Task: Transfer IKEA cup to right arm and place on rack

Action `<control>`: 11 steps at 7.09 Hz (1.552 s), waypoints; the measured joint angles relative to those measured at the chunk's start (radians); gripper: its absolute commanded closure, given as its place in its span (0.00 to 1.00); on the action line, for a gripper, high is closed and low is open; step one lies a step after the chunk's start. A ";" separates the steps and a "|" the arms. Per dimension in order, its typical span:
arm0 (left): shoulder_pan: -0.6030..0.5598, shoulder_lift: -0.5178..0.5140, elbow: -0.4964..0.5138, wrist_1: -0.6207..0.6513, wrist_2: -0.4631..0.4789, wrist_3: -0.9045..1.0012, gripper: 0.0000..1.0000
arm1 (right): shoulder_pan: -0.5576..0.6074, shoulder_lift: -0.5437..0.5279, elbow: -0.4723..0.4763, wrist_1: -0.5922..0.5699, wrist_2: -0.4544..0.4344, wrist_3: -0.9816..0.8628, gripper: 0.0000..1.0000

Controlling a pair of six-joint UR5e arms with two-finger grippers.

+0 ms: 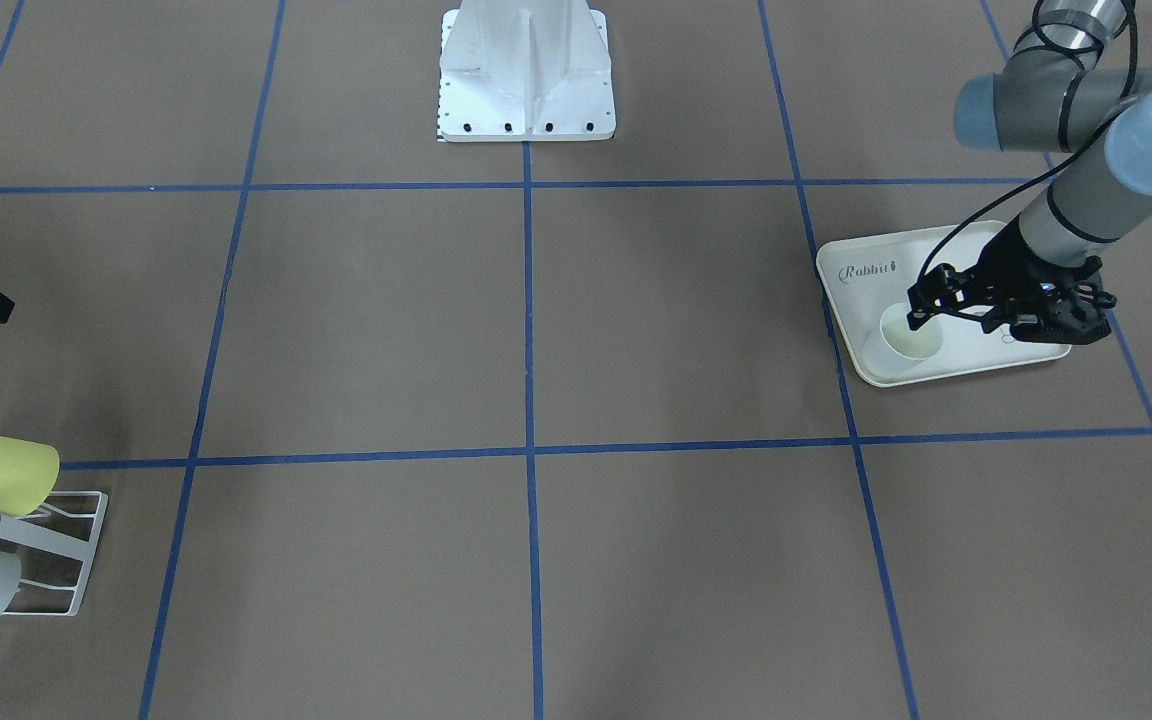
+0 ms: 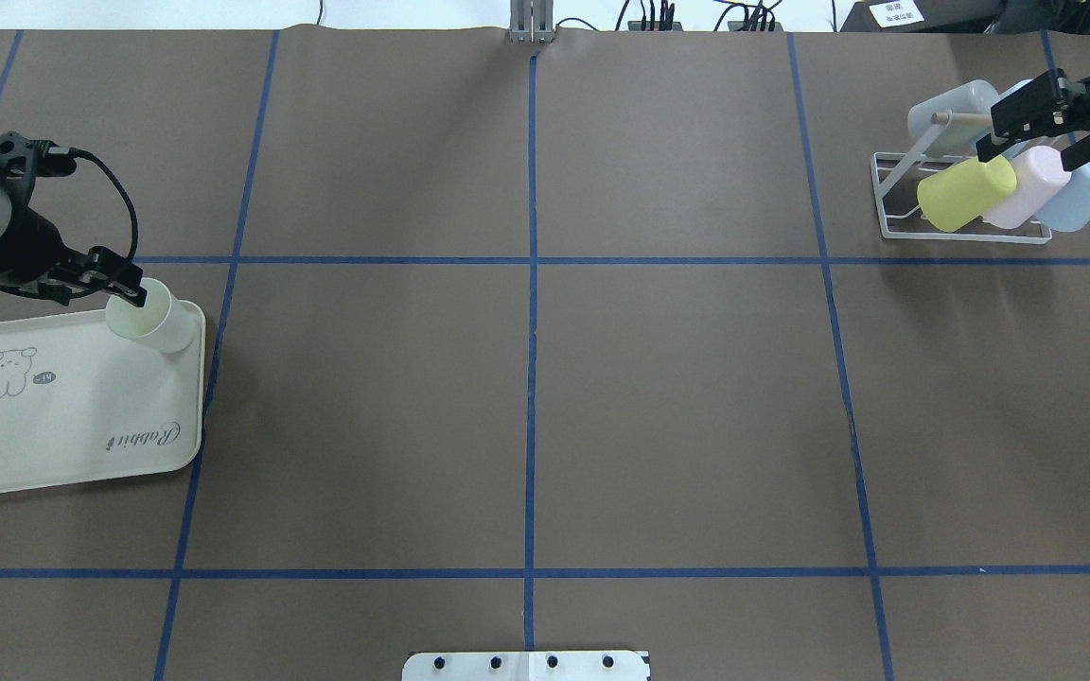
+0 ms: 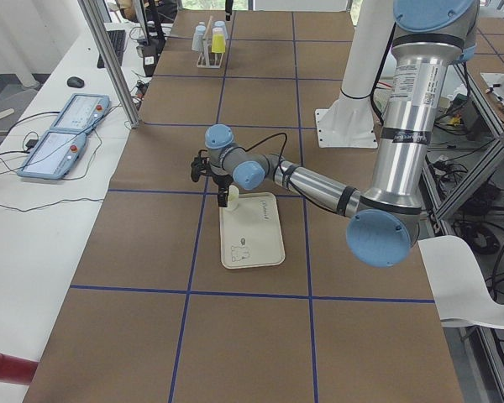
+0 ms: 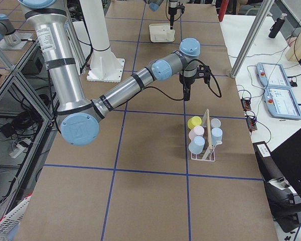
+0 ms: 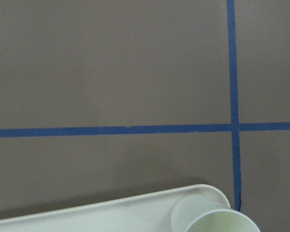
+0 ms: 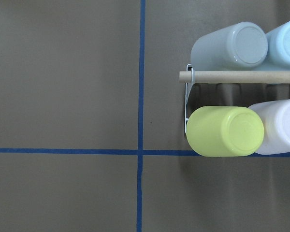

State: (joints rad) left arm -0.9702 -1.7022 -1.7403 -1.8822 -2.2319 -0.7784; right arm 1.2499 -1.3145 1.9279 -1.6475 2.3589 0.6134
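Observation:
The IKEA cup (image 2: 162, 322), pale cream, stands upright in the far corner of a cream rabbit-print tray (image 2: 81, 426). The front view shows the cup (image 1: 914, 335) on the same tray (image 1: 896, 265), and the left wrist view catches its rim (image 5: 212, 220). My left gripper (image 2: 124, 288) is at the cup's rim, and its fingers look apart in the front view (image 1: 926, 295). The white wire rack (image 2: 886, 189) with a wooden dowel (image 6: 241, 76) holds several cups. My right gripper (image 2: 1013, 128) hovers open over the rack, holding nothing.
Yellow (image 6: 224, 130), pink (image 2: 1028, 184) and light blue (image 2: 1084, 189) cups lie on the rack's prongs. The robot's white base (image 1: 526, 80) stands at the table's edge. Blue tape lines grid the brown table. Control pendants (image 3: 63, 147) lie on a side desk.

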 measured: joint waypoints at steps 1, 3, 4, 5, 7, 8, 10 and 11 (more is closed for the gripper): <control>0.009 0.006 0.004 0.000 0.001 -0.001 0.00 | -0.001 0.000 -0.001 0.000 -0.002 0.000 0.00; 0.015 0.010 0.023 0.000 0.001 -0.002 0.03 | -0.001 -0.002 -0.002 0.000 -0.003 -0.001 0.00; 0.019 0.006 0.039 0.000 0.000 -0.003 0.10 | -0.001 -0.005 -0.002 0.000 -0.003 -0.001 0.00; 0.028 0.000 0.056 -0.001 0.000 -0.006 0.63 | -0.001 -0.007 -0.001 0.000 -0.002 -0.001 0.00; 0.041 -0.005 0.070 -0.002 -0.003 -0.016 1.00 | -0.001 -0.008 0.000 0.000 -0.001 -0.001 0.00; 0.043 -0.005 0.070 -0.003 -0.007 -0.015 1.00 | -0.001 -0.008 0.000 0.000 -0.001 -0.001 0.00; 0.044 -0.009 0.066 0.000 -0.013 -0.012 1.00 | -0.002 -0.008 0.000 0.000 -0.001 -0.005 0.00; 0.044 -0.009 0.067 0.004 -0.013 -0.009 1.00 | -0.004 -0.007 -0.002 0.001 -0.001 -0.007 0.00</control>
State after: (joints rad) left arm -0.9264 -1.7111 -1.6734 -1.8780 -2.2450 -0.7875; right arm 1.2463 -1.3218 1.9264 -1.6469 2.3577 0.6068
